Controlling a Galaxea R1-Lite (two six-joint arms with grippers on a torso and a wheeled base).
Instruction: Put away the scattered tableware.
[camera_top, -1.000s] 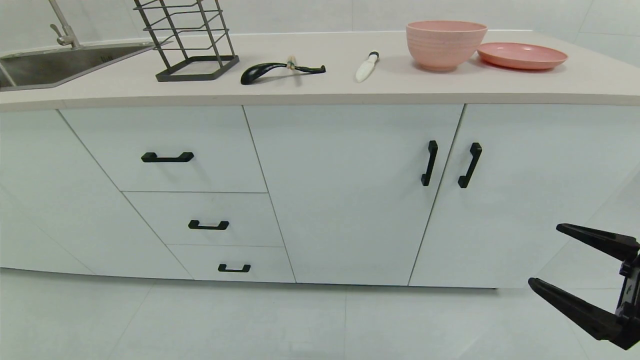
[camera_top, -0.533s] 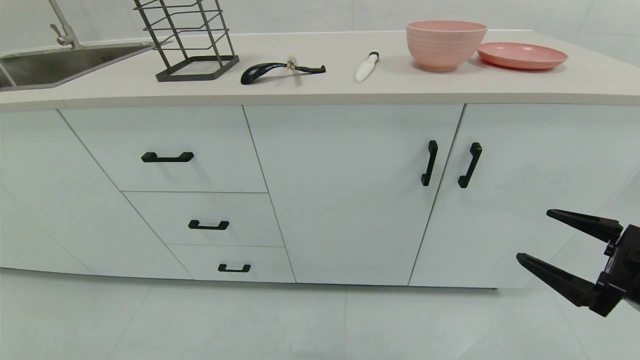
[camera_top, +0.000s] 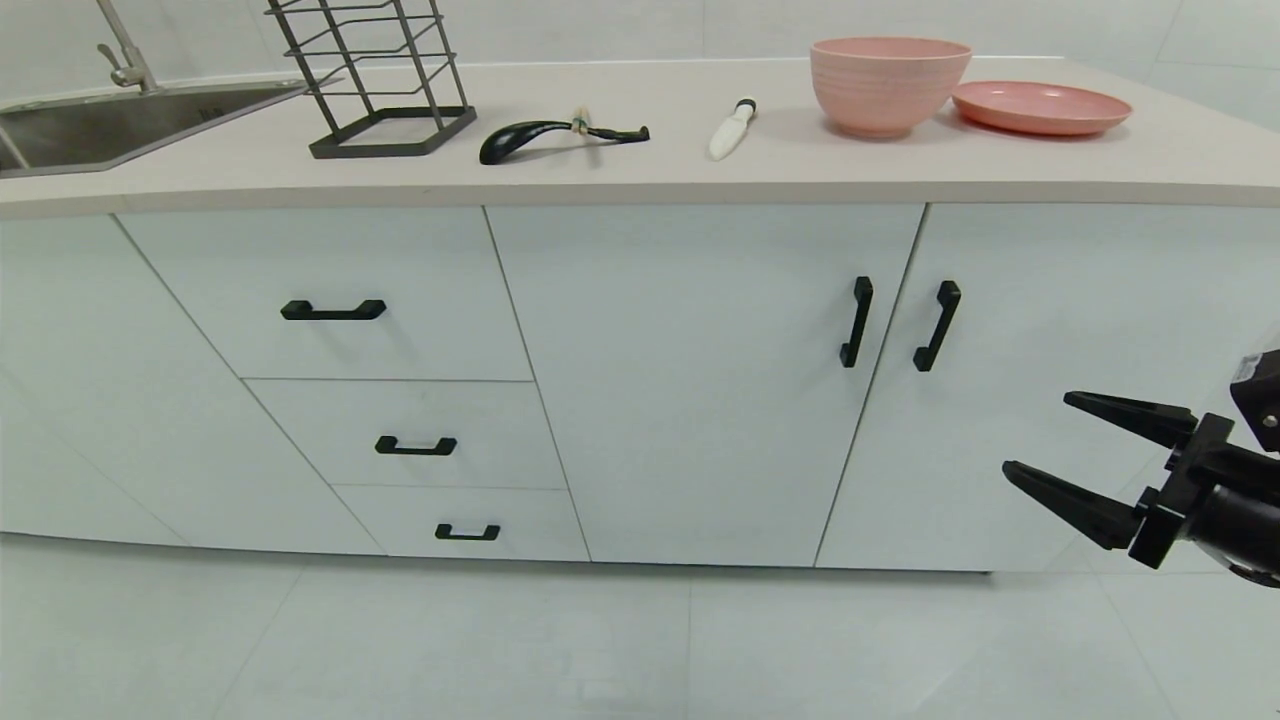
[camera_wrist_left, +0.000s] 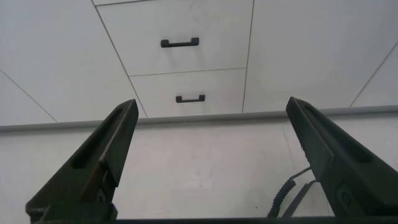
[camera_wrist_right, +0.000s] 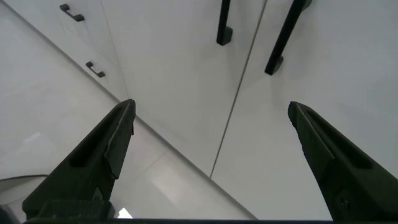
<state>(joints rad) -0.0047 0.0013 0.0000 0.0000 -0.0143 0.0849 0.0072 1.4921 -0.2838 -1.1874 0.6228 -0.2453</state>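
While your right claw (camera_top: 1035, 432) hangs wide open and empty, the right cupboard door's upright handle (camera_top: 937, 325) lies up and left, nearest that arm

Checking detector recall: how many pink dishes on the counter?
2. A bowl right of the knife; a plate beside it, nearer the counter's right end. None seem hidden.

Bright even light, soft shadows, sharp, edges bowed
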